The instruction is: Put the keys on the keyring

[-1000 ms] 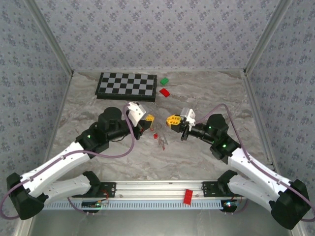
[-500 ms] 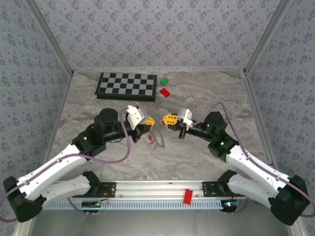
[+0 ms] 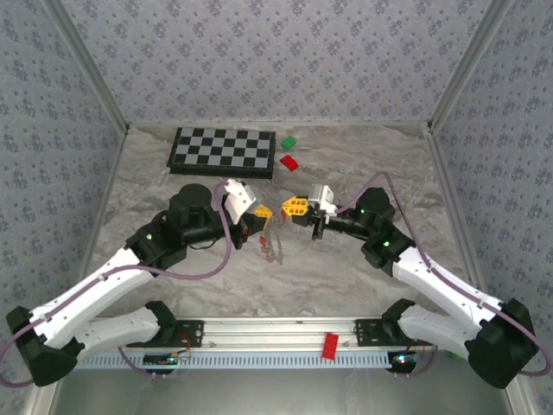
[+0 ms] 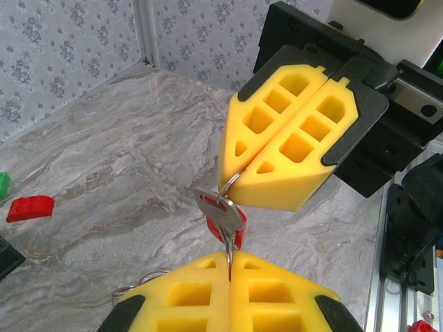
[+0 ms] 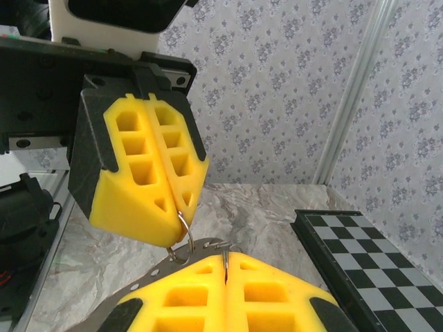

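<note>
Yellow left jaws clamp the keyring and right jaws clamp the keys (image 4: 223, 214).

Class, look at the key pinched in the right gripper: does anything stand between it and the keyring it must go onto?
Nothing visible does. The right gripper pinches the key, and the keyring, pinched in the left gripper, meets the key's head directly, with only air around them.

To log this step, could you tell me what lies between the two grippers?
Left wrist view: a red-headed key and a keyring loop span from left gripper to right gripper.
</note>
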### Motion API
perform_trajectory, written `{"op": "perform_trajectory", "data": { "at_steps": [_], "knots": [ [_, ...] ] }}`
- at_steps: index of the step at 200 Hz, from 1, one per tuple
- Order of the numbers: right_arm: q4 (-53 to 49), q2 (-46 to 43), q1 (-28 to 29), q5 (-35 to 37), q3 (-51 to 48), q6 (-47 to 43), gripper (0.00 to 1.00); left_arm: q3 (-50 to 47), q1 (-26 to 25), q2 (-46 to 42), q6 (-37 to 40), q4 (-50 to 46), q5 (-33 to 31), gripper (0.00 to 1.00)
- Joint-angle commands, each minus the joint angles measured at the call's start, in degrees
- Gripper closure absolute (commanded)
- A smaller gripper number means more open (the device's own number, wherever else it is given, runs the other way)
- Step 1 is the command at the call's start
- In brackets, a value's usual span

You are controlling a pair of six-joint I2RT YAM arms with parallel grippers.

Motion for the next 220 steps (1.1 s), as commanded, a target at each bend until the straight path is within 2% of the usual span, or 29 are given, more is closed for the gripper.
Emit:
{"op": "perform_trajectory", "data": {
  "at_steps": [1, 129, 220],
  "knots": [
    [2.03, 0.92, -0.83, -2.79, 2.22, 1.44, 1.0, 3.55, -0.26, -0.07, -1.3, -1.61, -0.85, 1.0],
    [1.66, 4.23, -0.85, -8.32, 4.19, 2.06, 1.0, 3.83, -0.24, -0.47, -2.1, -2.25, -1.57, 1.0],
    [-2.01, 4.5, 1.26, -6.78, 4.73, -0.93, 1.0, 3.83, -0.16, -0.85, -2.49, -1.57, -1.67, 1.0]
  ]
}}
